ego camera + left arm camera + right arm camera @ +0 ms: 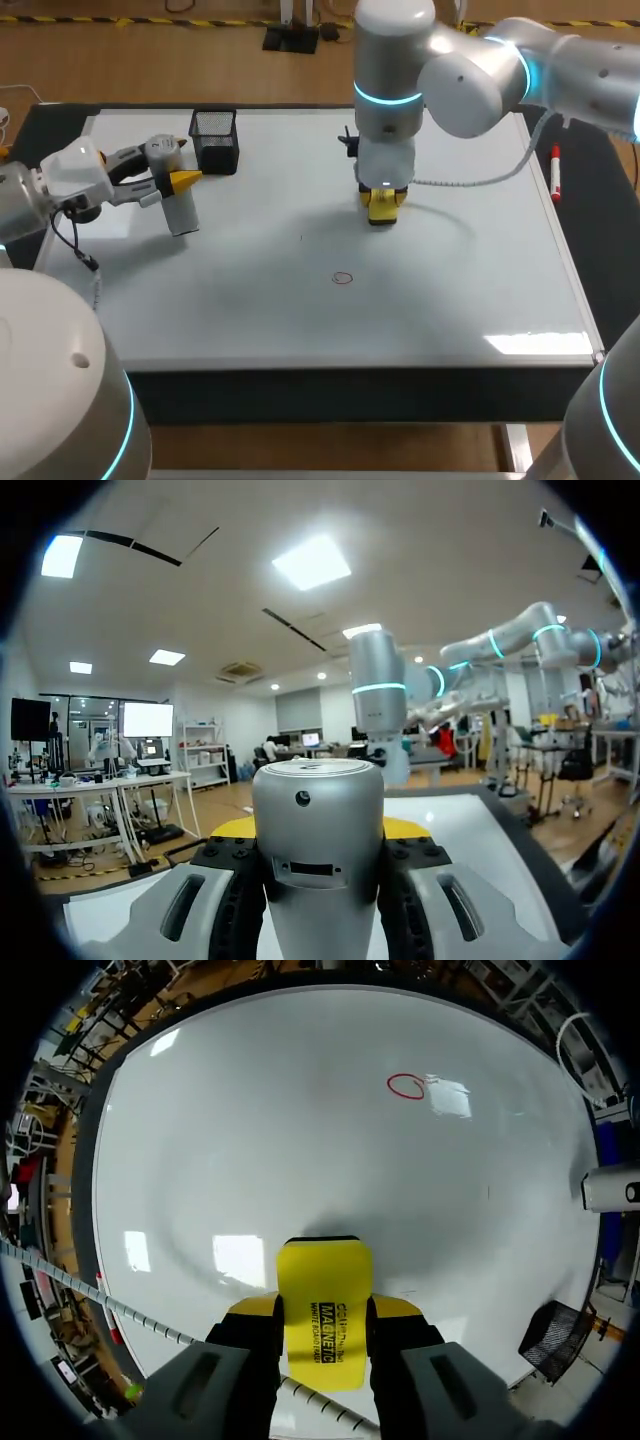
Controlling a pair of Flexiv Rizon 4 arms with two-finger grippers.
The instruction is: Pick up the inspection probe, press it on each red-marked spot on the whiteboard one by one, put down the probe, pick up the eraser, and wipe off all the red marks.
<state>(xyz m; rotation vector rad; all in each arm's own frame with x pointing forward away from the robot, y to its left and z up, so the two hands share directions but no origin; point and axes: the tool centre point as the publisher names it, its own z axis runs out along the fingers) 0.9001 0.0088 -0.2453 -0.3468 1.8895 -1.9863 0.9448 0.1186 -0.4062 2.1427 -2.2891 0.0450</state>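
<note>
While our right jaws clamp the yellow eraser (383, 205) flat on the whiteboard (470, 300), we should sweep it nearward over the red circle (343, 278) with even pressure. Our left jaws grip the inspection probe (180, 212) far left.

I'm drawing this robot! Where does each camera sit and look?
Head view: above, behind, facing down on the white whiteboard; both arms show.
Left wrist view: left arm, facing across the whiteboard; left claw holds silver cylinder probe.
Right wrist view: right arm, facing down; right claw holds yellow block eraser.
Shared with head view: red circle mark.
</note>
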